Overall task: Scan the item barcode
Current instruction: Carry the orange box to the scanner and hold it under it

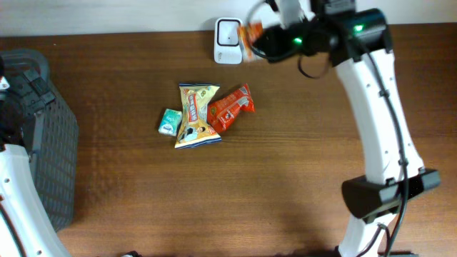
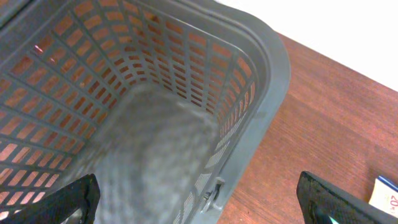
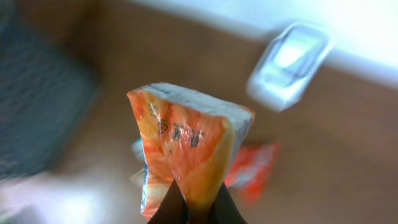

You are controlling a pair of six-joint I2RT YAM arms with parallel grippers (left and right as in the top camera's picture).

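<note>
Above a wooden table point(image 1: 285, 178), the right tool point(image 3: 189, 208) pinches an orange packet point(image 3: 186, 143) by its end just beside the white scanner point(image 1: 228, 32), the packet's long axis running straight out from the tool, while the left tool point(image 2: 205, 205) gapes over a grey basket point(image 2: 273, 74).

Smeared, cropped, hidden
From the right wrist, the orange packet point(image 3: 186, 149) carries lettering too smeared to read. The white scanner point(image 3: 289, 65) at one o'clock and the grey basket point(image 3: 37, 93) at nine o'clock are blurs, and the red packet point(image 3: 252, 168) is half hidden behind the orange one. Of the right gripper point(image 3: 194, 208) only fingertips show, at six o'clock. From the left wrist, a packet corner point(image 2: 387, 193) at four o'clock is cut off.
</note>
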